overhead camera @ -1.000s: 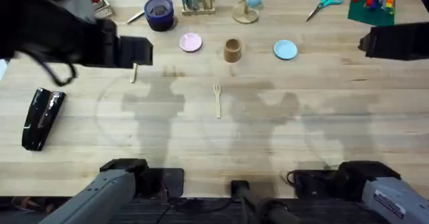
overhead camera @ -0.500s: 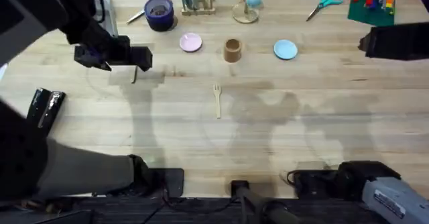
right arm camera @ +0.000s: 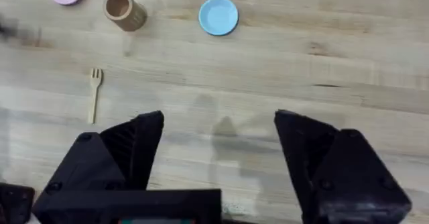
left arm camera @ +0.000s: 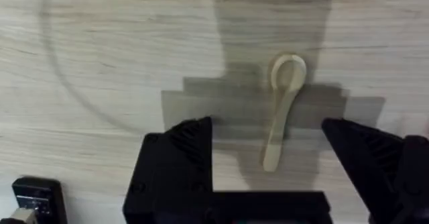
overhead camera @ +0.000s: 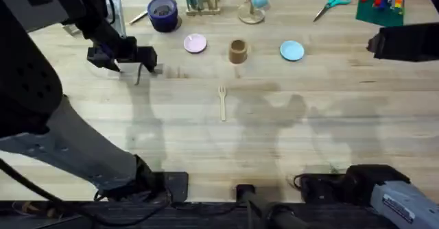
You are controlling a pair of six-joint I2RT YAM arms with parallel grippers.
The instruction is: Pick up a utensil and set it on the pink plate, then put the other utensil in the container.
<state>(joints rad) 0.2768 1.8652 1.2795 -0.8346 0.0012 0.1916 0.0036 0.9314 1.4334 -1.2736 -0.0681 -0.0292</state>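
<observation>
Pale spoon and fork, pink plate, brown cup.

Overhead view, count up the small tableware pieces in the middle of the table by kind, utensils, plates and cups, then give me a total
Utensils: 2, the spoon and the fork
Plates: 2, the pink plate and the light-blue plate
Cups: 1, the brown cup
Total: 5

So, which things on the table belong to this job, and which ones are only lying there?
Belong to the job:
- wooden spoon, between the fingers of the open left hand
- wooden fork
- pink plate
- brown cup

Only lying there:
- light-blue plate
- dark blue tub
- scissors
</observation>
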